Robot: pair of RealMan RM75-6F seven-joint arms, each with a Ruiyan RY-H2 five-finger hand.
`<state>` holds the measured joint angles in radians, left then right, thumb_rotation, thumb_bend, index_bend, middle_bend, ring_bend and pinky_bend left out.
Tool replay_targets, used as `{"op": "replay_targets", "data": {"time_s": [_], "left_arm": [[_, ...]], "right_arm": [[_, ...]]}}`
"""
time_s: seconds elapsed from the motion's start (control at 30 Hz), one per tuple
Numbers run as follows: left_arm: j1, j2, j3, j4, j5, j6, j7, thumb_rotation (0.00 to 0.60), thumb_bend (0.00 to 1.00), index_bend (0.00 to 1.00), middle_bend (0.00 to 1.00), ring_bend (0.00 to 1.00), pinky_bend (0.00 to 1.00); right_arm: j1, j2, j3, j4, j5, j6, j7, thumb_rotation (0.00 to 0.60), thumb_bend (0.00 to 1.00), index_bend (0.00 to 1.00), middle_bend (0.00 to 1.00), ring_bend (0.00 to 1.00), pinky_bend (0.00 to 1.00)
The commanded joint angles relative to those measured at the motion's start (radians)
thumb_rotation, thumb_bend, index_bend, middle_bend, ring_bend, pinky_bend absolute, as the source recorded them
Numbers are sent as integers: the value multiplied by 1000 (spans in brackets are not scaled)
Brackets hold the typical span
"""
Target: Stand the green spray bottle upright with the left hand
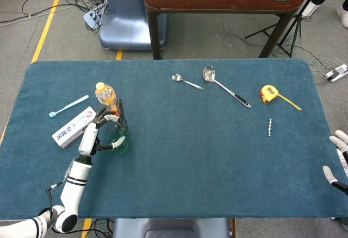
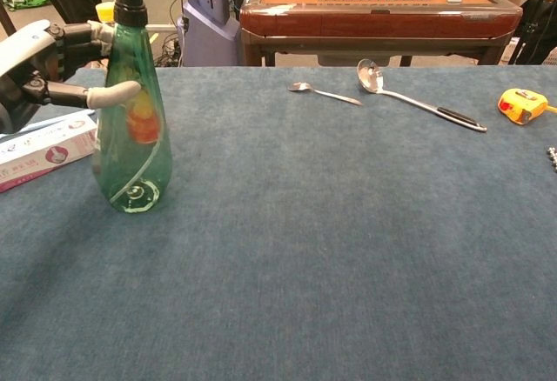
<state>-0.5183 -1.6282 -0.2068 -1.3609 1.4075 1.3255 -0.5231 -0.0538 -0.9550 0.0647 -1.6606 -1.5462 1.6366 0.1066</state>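
Head view: left hand [image 1: 97,135] wrapped around green spray bottle [image 1: 118,136], near table's [image 1: 179,167] left edge, just beside orange-capped bottle [image 1: 105,94] and toothpaste box [image 1: 74,126]. Right hand [image 1: 338,162] at far right edge, fingers spread, holding nothing.

Chest view: green spray bottle [image 2: 133,150] upright, base apparently on cloth, fingers [image 2: 103,96] gripping upper body. Best to release slowly, opening straight outward without nudging the neck; tall narrow shape likely tips easily.

A blue-covered table [image 1: 179,162] fills the frame. At left stand a green spray bottle [image 2: 132,129] and an orange-capped bottle [image 1: 105,94], beside a toothpaste box [image 1: 74,127] and toothbrush [image 1: 68,106]. Toward the upper right lie a spoon [image 1: 187,81], ladle [image 1: 225,86], tape measure [image 1: 270,93] and a small metal piece [image 1: 269,127].
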Motion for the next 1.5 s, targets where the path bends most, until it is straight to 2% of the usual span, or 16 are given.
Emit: {"op": "replay_targets", "data": {"time_s": [0.03,0.2,0.47,0.87,1.13,1.33,1.43,1.5], "left_arm": [[7,10,-4,-7,-5,8,55,600,267,409,417,194,6],[17,42,6,-32,-3,-4,87,600,267,385,409,184,6],[31,95,14,-71,3,-13,110,600,267,279,277,92,6],[39,162,8,-127,0,-26,144,597,267,193,201,39,0],[53,231,14,-191,-11,-47,163,525,267,136,161,15,0],[76,346,22,-305,-73,-90,244,549,267,116,146,15,0],[93,398,38,-344,-97,-105,290,591,267,116,144,15,0],[110,426,49,-362,-111,-101,314,599,267,117,144,15,0]], "right_arm": [[1,0,0,-1,0,-1,-2,600,306,206,149,50,61],[2,0,1,-2,-1,-3,-3,600,305,206,156,50,61],[1,0,1,-2,-2,1,-2,600,306,206,160,50,61],[4,-1,2,1,-3,-2,0,600,306,206,160,50,61],[7,-2,4,3,-1,-6,3,600,306,206,160,50,61],[9,2,6,3,4,-10,3,600,305,206,160,50,61],[12,1,6,5,7,-15,6,600,306,206,160,50,61],[14,-1,7,7,9,-19,8,600,306,206,160,50,61]]}}
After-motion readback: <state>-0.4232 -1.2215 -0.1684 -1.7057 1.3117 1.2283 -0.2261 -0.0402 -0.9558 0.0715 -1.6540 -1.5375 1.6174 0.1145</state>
